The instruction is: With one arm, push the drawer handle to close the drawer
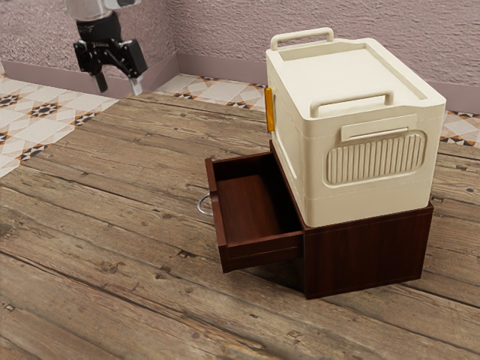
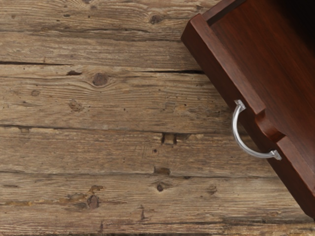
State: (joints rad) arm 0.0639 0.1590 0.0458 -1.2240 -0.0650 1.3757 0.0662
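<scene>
My gripper [image 1: 119, 85] hangs in the air at the exterior view's upper left, its two fingertips apart with nothing between them. Well away from it, the dark red-brown drawer [image 1: 259, 250] stands pulled out of its wooden cabinet [image 1: 367, 251], toward the exterior view's left. On the drawer front is a curved silver handle [image 1: 201, 204]. The wrist view has that handle [image 2: 239, 136] on the front of the drawer [image 2: 226, 66], with the inside partly in shadow.
A cream box-shaped appliance [image 1: 375, 161] with two top rails and an orange handle [image 1: 270, 109] sits on the cabinet. The plank table [image 1: 112, 225] stretches beneath it all, with a patterned tile floor [image 1: 45, 112] and a pinkish wall [image 1: 217, 34] behind.
</scene>
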